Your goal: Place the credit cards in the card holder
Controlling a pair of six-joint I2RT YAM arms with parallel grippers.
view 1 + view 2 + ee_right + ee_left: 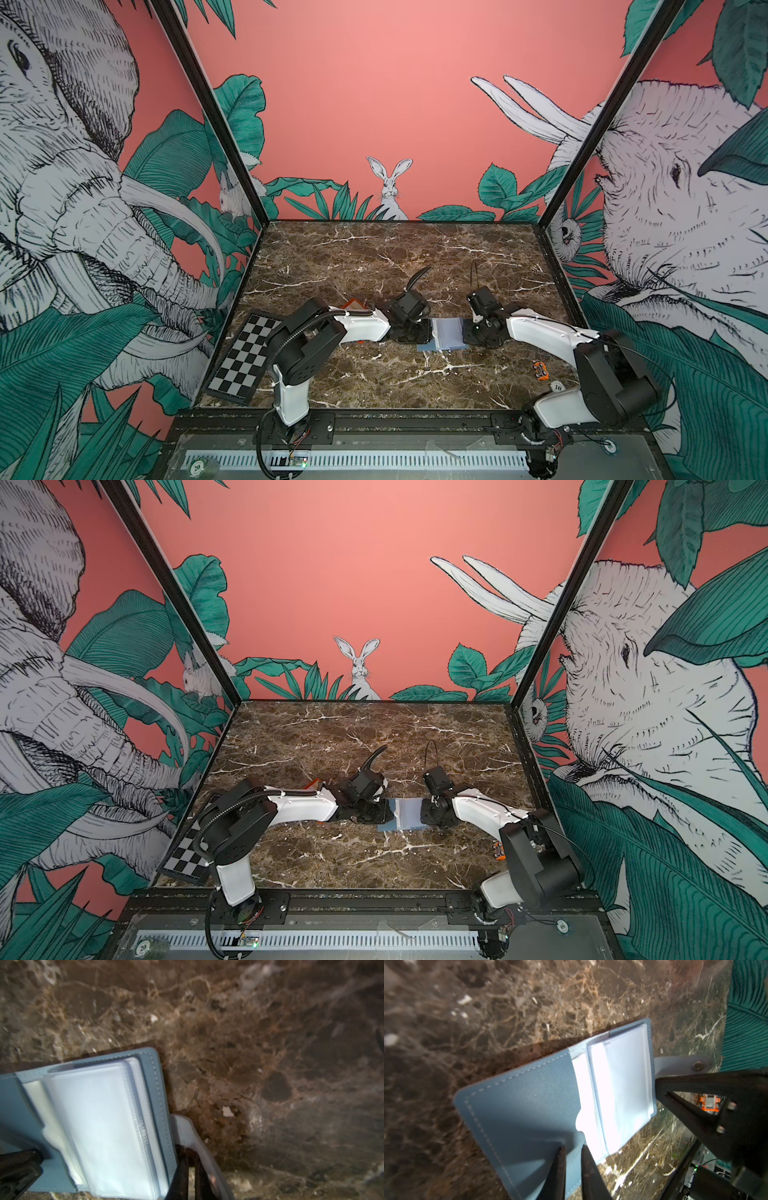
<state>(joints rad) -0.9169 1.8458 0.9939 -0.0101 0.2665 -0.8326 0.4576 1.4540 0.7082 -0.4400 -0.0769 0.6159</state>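
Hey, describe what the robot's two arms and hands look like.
The left arm and right arm have white shells with black joints. A ribbed black hose runs along the left arm. The left hand and right hand have thin, dark, tapering fingers.

Robotics lab test booth: two arms, left [361, 326] and right [536, 328], stand on a black rail [415, 424] along the near edge of a marble-look worktop [374, 257]. A checkerboard calibration panel [243, 357] lies at the worktop's left edge, and black-framed jungle-print walls [395, 104] enclose the worktop.
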